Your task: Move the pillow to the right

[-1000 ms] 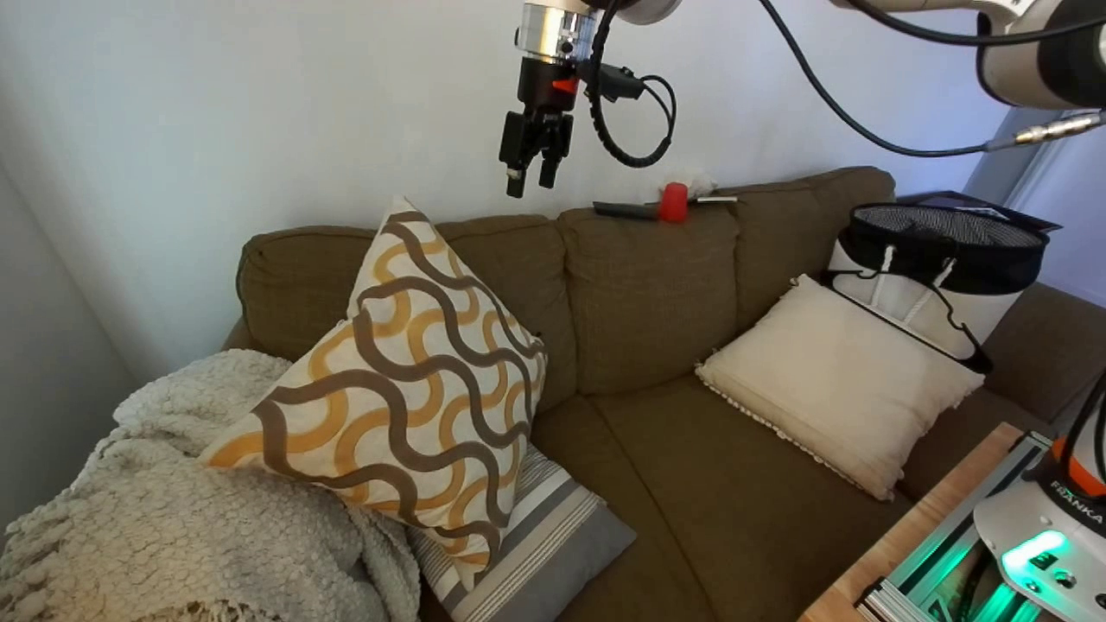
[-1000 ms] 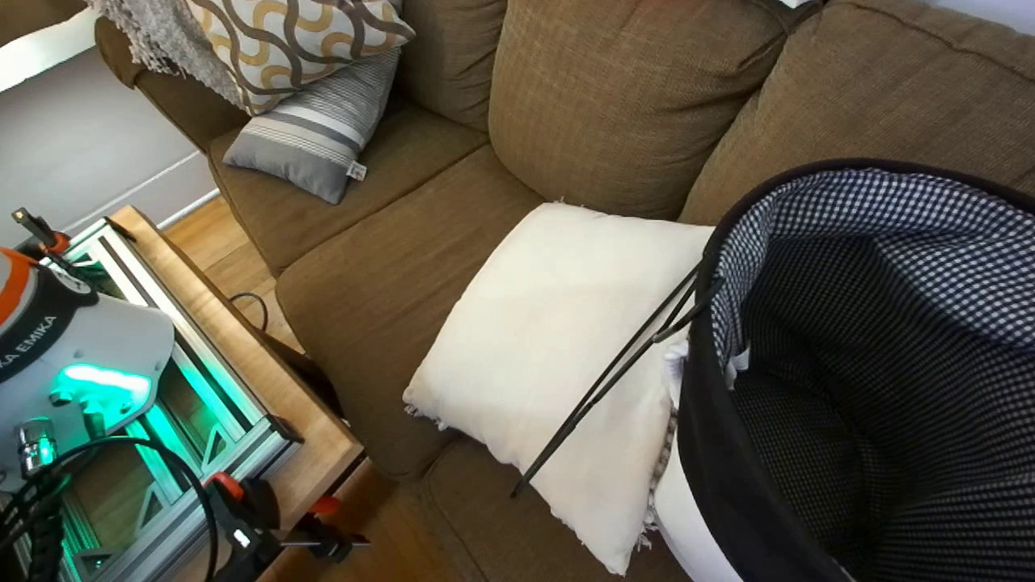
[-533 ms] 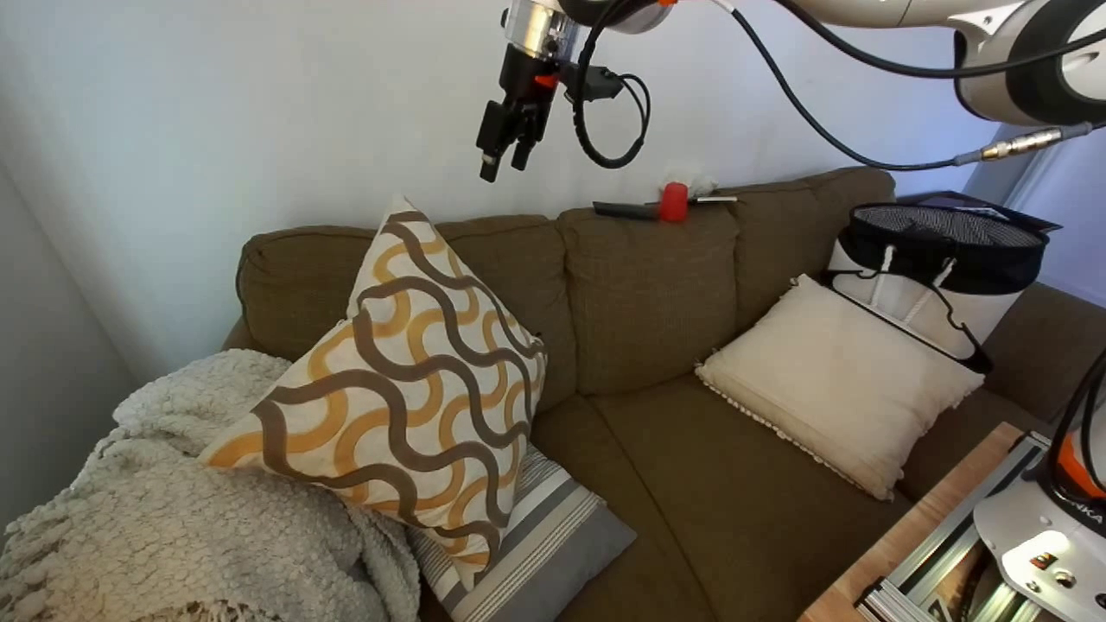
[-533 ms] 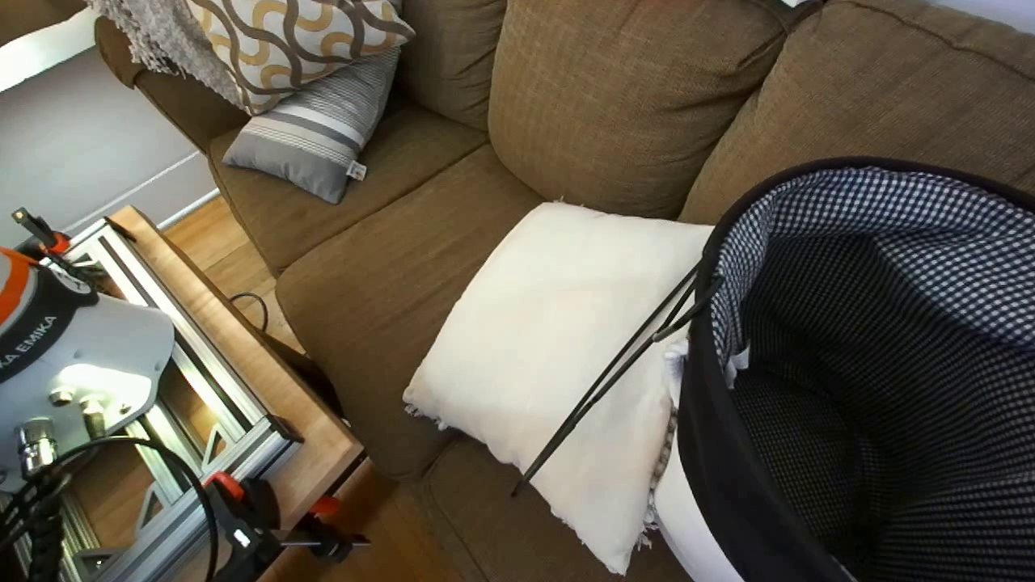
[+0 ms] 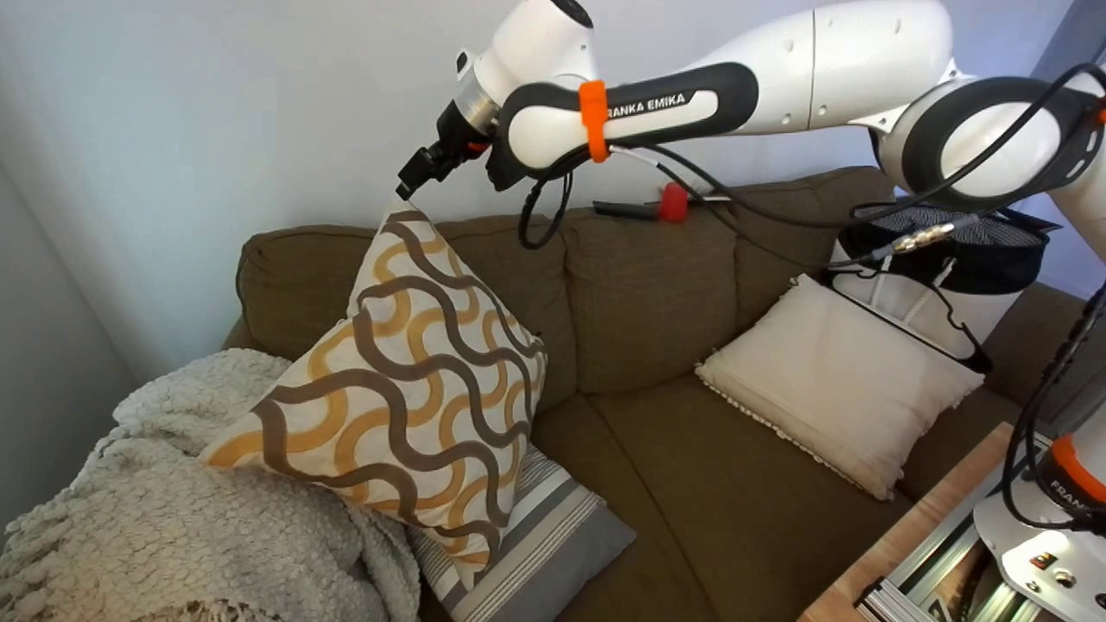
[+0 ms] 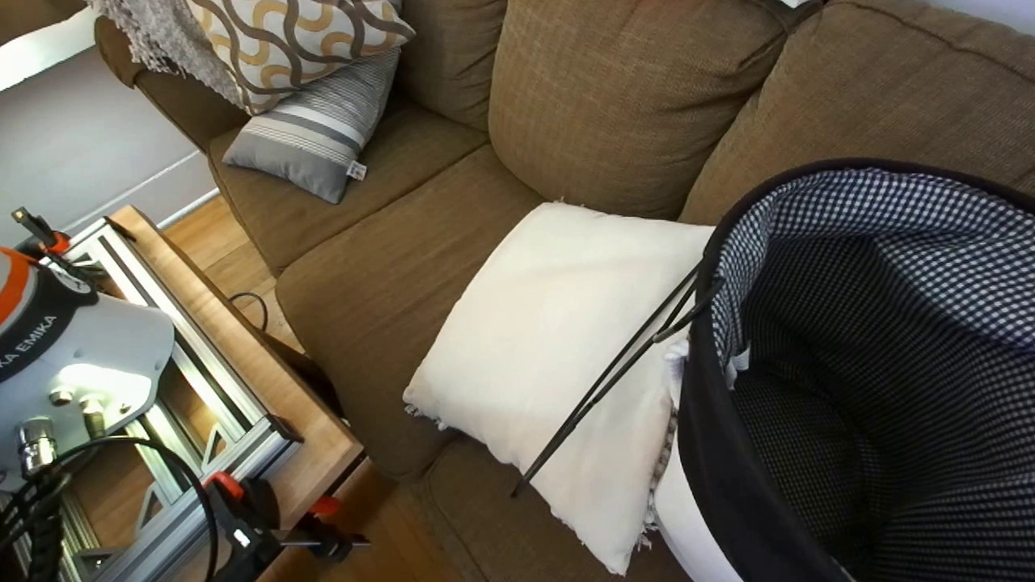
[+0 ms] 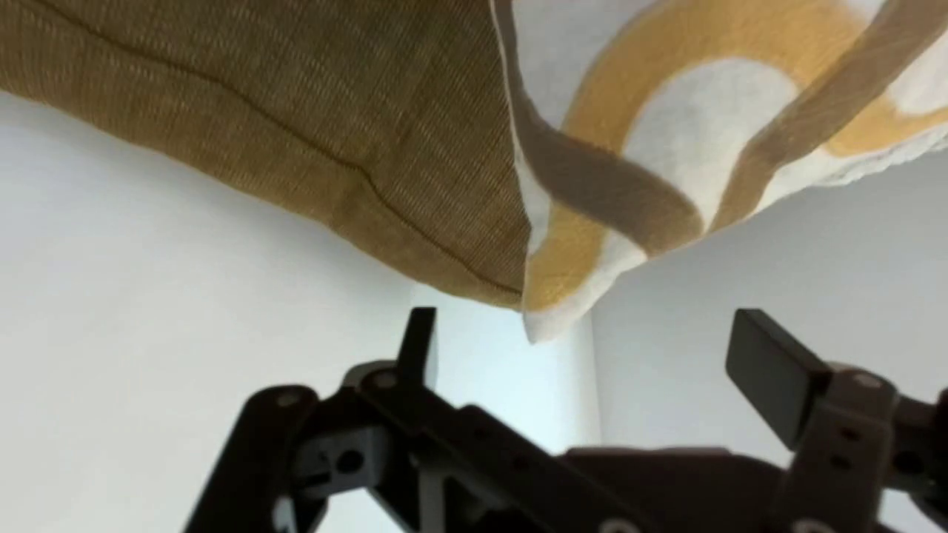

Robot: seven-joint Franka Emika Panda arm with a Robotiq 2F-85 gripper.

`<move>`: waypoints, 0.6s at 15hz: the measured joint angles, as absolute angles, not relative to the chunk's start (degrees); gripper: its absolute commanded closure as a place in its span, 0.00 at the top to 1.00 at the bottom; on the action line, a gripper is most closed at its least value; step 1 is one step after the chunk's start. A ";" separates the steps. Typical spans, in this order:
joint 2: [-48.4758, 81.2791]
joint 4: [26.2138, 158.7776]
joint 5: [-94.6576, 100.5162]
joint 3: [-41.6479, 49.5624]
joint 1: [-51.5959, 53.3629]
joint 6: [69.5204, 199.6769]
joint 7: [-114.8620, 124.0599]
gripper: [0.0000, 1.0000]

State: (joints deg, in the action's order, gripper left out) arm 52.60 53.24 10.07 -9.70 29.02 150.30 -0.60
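The pillow (image 5: 423, 380), patterned in mustard and brown waves on cream, is seen in both exterior views at one end of the brown sofa (image 5: 657, 449), tilted, with one corner pointing upward in front of the back cushion (image 5: 518, 276). The striped pillow (image 5: 562, 544) and the fleecy blanket (image 5: 216, 518) are both partly covered by it. The white arm (image 5: 778, 65) is extended over the sofa. The claw (image 7: 585, 333) is held at the upper corner with its fingers (image 7: 774, 374) spread; in the wrist view that corner is framed between them, though whether the cloth is touched cannot be told. The cream pillow (image 5: 838, 380) is set well apart, just beside the black-rimmed basket (image 6: 728, 469).
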 measured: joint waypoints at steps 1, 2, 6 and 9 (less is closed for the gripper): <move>54.49 51.51 10.06 -9.33 29.25 153.38 -0.57 1.00; 55.99 49.97 10.06 -9.30 29.33 155.10 -0.69 1.00; 57.54 47.79 10.06 -9.26 29.42 155.68 -0.63 1.00; 58.18 47.84 9.53 -9.28 29.36 155.60 1.14 1.00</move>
State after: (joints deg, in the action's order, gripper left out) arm 58.18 47.84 9.53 -9.28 29.36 155.60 1.14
